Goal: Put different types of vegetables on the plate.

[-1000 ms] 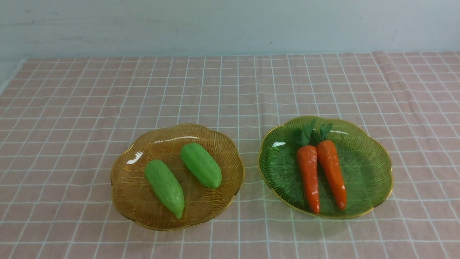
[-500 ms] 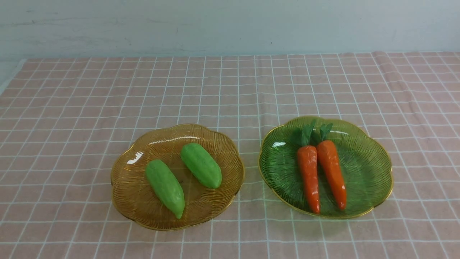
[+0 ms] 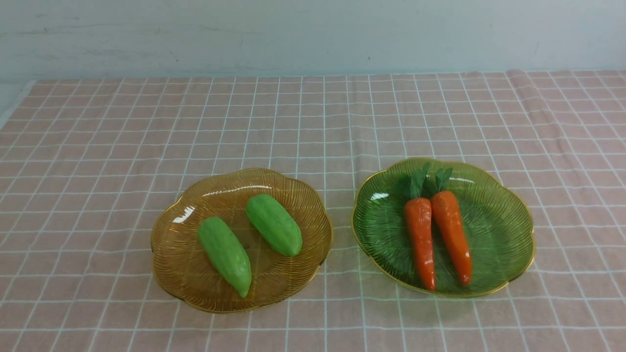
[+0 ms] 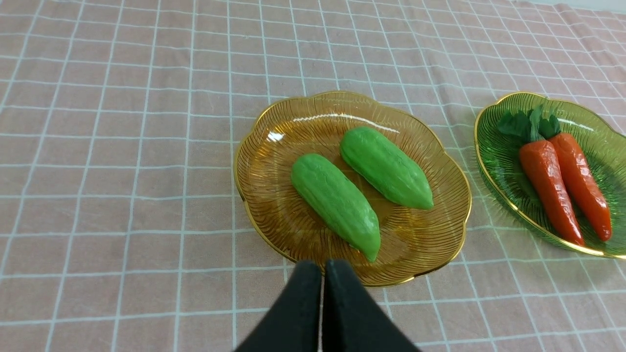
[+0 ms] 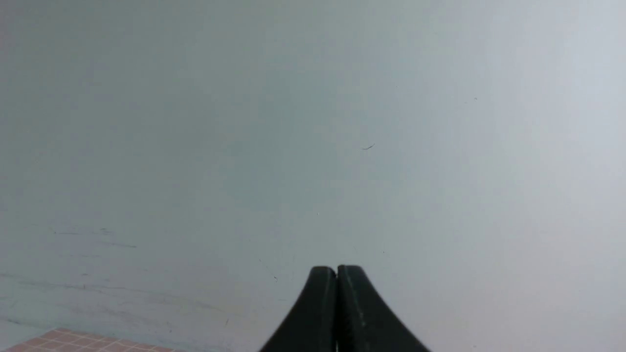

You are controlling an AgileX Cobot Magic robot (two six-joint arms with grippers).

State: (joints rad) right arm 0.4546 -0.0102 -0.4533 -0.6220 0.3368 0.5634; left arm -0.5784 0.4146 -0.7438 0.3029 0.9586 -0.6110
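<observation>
Two plump green gourds [image 3: 224,254], two orange carrots [image 3: 419,239]

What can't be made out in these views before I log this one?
- Front view: neither arm nor claw is in frame.
- Left wrist view: the green plate is cut off by the picture's edge; the shut left claw covers part of the amber plate's rim.
- Right wrist view: the shut right claw faces the wall; only a corner of the tablecloth shows, both plates out of view.

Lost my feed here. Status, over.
Left gripper, right gripper shut, empty. Left gourd, right gourd on amber plate; left carrot, right carrot on green plate, none swapped yet. Nothing blocking.
</observation>
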